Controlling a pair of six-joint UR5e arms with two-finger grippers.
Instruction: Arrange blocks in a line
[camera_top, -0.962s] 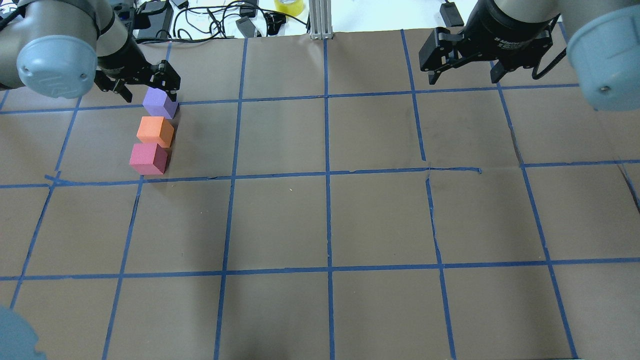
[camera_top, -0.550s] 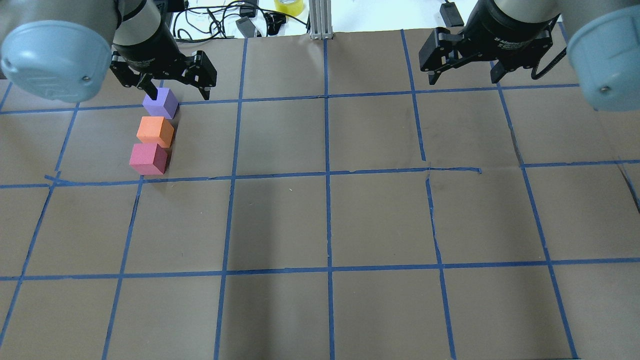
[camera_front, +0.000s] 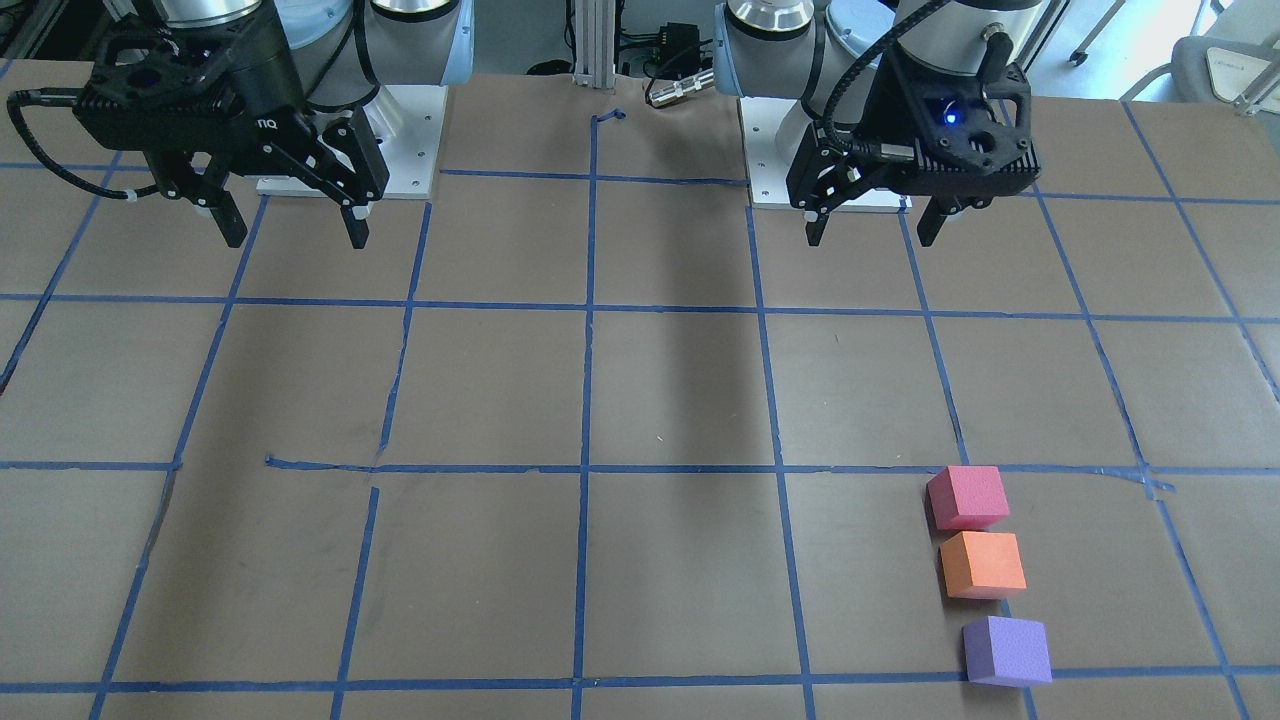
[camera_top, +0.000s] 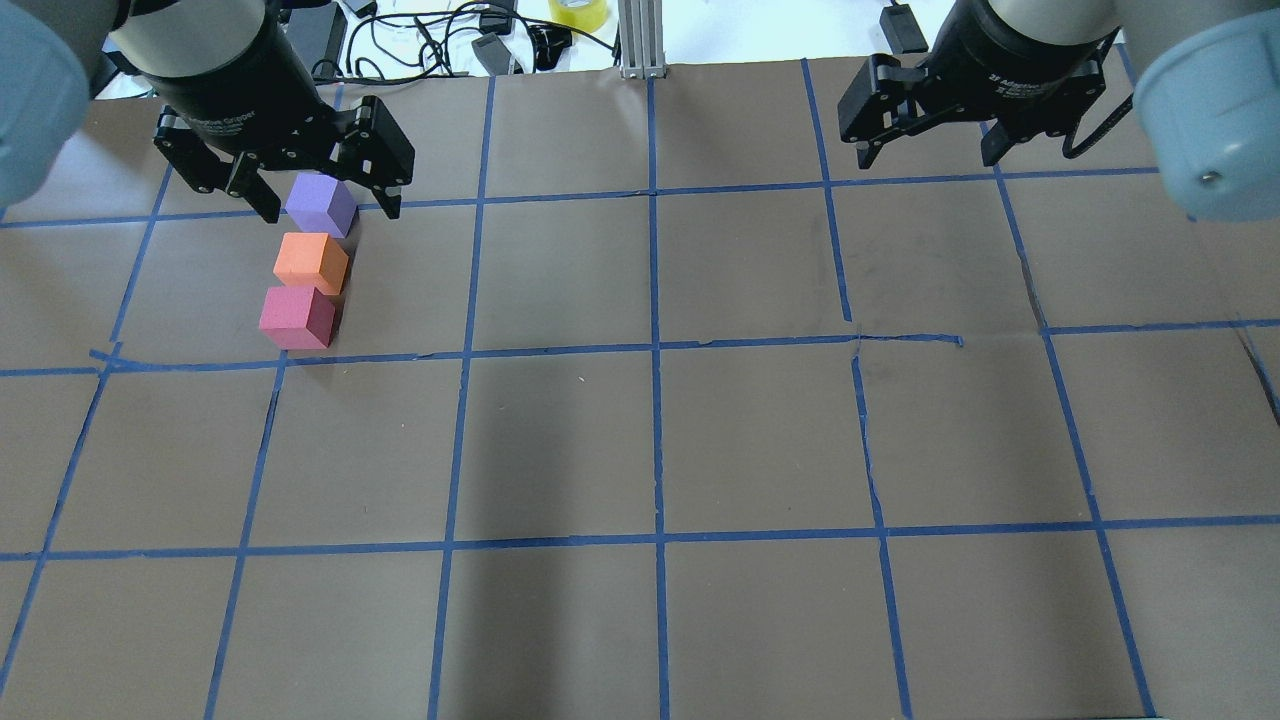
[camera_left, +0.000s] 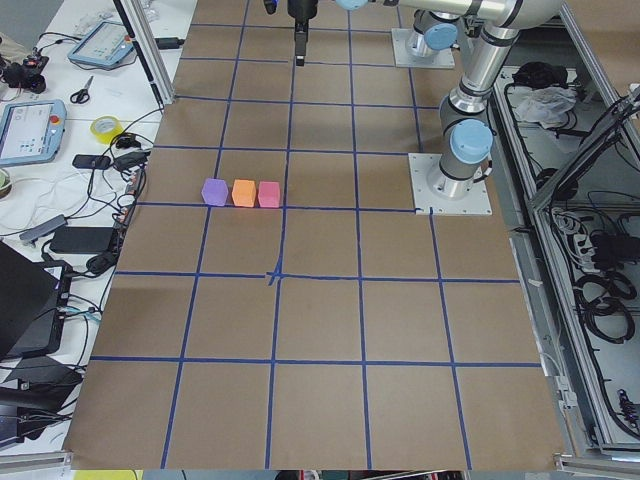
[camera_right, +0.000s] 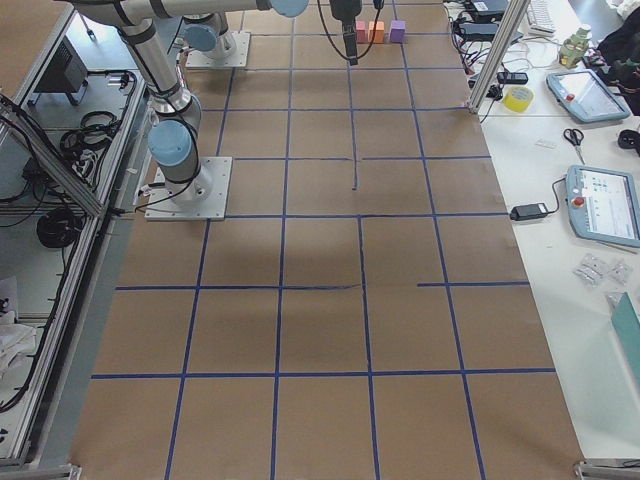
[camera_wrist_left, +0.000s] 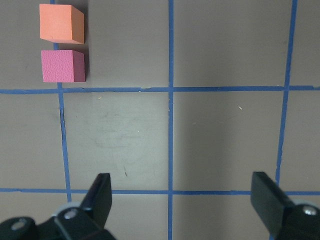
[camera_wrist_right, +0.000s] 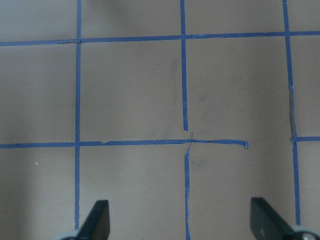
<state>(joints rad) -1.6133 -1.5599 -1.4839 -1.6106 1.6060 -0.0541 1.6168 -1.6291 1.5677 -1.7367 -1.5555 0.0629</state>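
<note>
Left gripper (camera_front: 871, 238): fingers wide apart, empty, raised, apart from the blocks. Purple block (camera_top: 320, 204), orange block (camera_top: 310, 262), pink block (camera_top: 296, 317): one straight row, close together, on the table's (camera_top: 700, 450) left side. Right gripper (camera_top: 928, 158): wide apart, empty, well away.

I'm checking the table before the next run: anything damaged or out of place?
Only the blue tape: on the robot's right it is torn and misaligned. The purple block, orange block and pink block sit in a tidy row.
</note>
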